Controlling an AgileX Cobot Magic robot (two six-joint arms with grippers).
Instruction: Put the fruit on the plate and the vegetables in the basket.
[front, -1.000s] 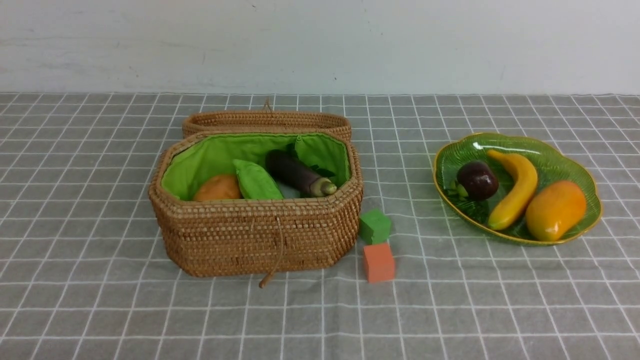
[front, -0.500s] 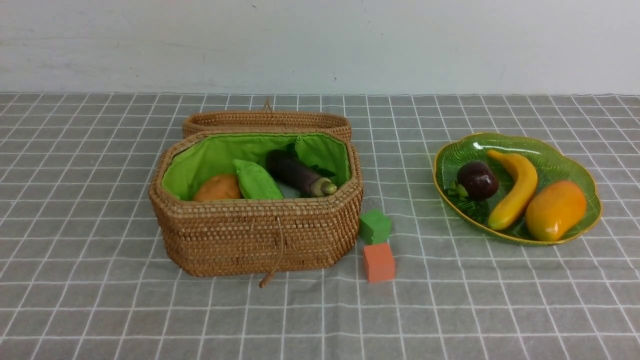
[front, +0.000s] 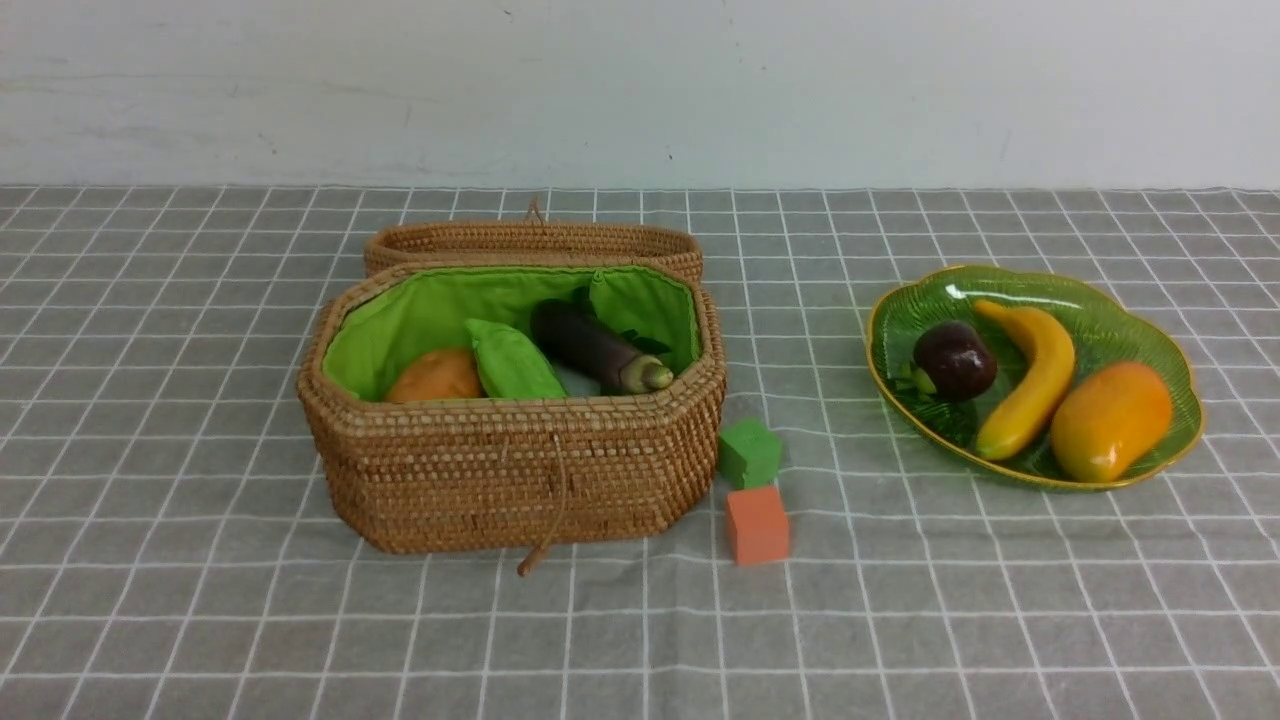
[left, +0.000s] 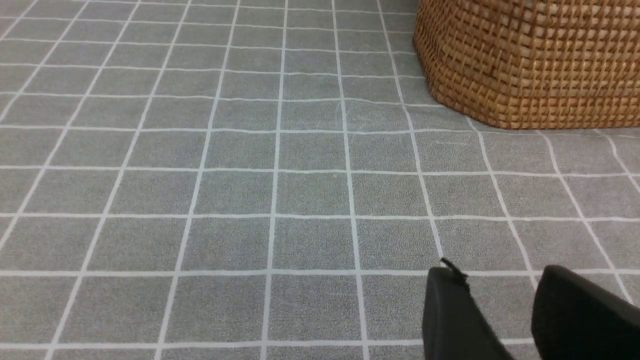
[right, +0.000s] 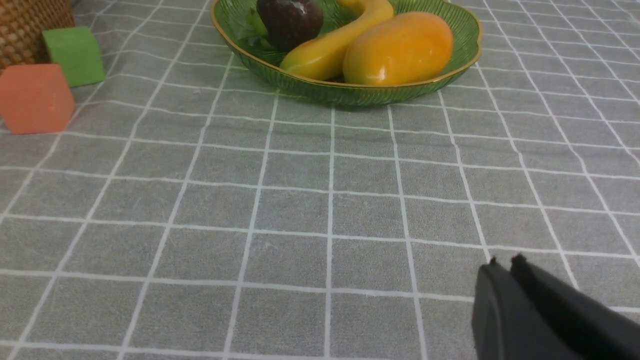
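Sorting looks done. Basket (front: 510, 470) at table (front: 200, 620) centre, about 9 o'clock of the plate (front: 1150, 330): holds eggplant (front: 590, 345), cucumber (front: 512, 362), potato (front: 435, 377); radish mostly hidden, only a pale patch shows. Plate holds banana (front: 1035, 375), mango (front: 1110, 420), mangosteen (front: 955, 360). Green cube (front: 749, 452) and orange cube (front: 757, 524) lie loose at the basket's 4 o'clock. Left tool (left: 500, 300) fingers apart, empty; right tool (right: 505, 280) fingers together, empty. Both parked over bare cloth.

I take this for a staged test setup, not a lived-in home: my bench (front: 1000, 620) is covered in a grey cloth with a white grid, a bare pale wall (front: 640, 90) stands behind it, and only toy food and two foam cubes (front: 757, 524) sit out.
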